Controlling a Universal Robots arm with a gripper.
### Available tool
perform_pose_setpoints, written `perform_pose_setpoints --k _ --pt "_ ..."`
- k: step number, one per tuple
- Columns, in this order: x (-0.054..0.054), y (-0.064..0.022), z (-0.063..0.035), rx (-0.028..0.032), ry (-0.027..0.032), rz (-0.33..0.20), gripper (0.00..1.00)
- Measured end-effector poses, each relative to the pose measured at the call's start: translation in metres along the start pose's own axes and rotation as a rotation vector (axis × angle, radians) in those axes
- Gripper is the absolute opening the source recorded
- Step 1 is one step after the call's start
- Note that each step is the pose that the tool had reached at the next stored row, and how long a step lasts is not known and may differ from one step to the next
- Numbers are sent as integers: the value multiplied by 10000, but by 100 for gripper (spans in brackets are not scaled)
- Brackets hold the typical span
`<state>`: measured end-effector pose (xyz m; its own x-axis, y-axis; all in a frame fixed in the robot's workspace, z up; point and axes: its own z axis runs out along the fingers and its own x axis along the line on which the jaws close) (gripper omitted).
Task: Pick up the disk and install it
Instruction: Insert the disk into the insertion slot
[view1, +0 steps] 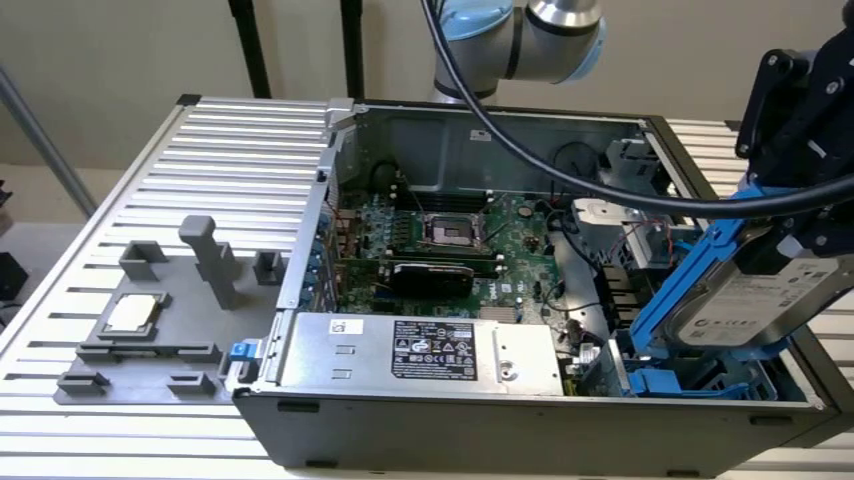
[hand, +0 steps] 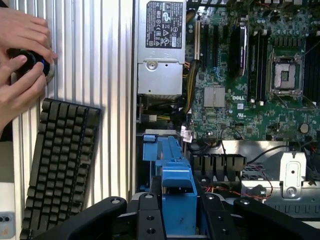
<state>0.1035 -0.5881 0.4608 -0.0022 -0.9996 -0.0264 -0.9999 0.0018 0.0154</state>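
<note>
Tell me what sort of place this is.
Probably a robotics lab bench: an open computer case on a slatted metal table, a robot arm holding the disk, a keyboard alongside.

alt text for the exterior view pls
A gripper holds the blue-framed disk tilted over the exterior view's right end of an open computer case. A silver chip lies on a grey tray beside the case.
</note>
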Motion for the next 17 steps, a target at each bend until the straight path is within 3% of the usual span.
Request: perform_pose_setpoints --k 9,17 --pt "4 -2 153 41 -2 -2 33" --pt "2 -5 183 41 -3 -10 33"
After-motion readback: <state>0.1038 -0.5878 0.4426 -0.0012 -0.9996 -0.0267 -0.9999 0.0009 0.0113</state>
